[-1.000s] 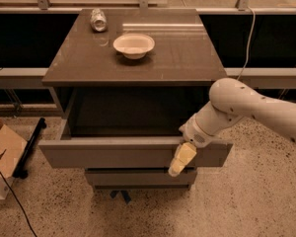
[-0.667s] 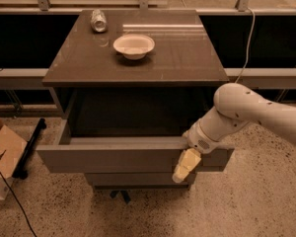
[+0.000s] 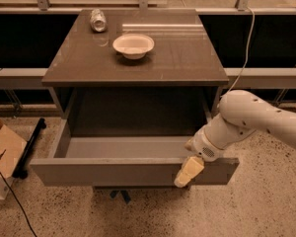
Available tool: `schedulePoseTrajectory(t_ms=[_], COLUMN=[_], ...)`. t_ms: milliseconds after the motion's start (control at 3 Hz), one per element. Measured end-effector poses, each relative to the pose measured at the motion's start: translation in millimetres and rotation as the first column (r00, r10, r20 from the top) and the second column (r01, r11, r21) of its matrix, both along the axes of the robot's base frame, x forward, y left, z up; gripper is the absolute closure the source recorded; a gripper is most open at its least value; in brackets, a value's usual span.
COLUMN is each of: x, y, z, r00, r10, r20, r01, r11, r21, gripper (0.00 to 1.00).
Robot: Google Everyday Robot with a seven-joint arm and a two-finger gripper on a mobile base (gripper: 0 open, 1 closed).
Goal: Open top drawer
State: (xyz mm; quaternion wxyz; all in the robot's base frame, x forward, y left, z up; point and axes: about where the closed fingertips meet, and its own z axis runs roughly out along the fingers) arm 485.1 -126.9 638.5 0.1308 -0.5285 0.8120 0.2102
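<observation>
The top drawer (image 3: 108,172) stands pulled far out of the cabinet. Its plain grey-brown front panel faces me and its grey box floor (image 3: 123,147) shows bare inside. My gripper (image 3: 189,171) is at the right part of the front panel, at its top edge, with a cream tip hanging down over the panel's outer face. The white arm (image 3: 246,120) reaches in from the right. The lower drawers are almost fully hidden beneath the open one.
On the dark countertop (image 3: 187,58) sit a white bowl (image 3: 133,45) and a can (image 3: 97,19) lying on its side. A cardboard box (image 3: 2,152), a black bar (image 3: 29,142) and a floor cable (image 3: 5,191) are at the left. A white cable (image 3: 244,48) hangs at the right.
The top drawer has slid further out toward me, and my gripper has moved down and toward me along with its front panel.
</observation>
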Motion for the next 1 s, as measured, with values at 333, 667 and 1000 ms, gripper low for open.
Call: schedulePoseTrajectory(t_ms=[333, 667, 1000], x=[-44.1, -41.9, -41.9], y=[-7.9, -8.2, -8.2], z=[-12.7, -7.8, -5.4], r00=[0.9982, 0.9982, 0.9982], r10=[0.004, 0.004, 0.004], r20=[-0.060, -0.060, -0.060], r01=[-0.004, -0.004, -0.004], r11=[1.000, 1.000, 1.000], r21=[0.006, 0.006, 0.006], gripper=[0.50, 0.73, 0.69])
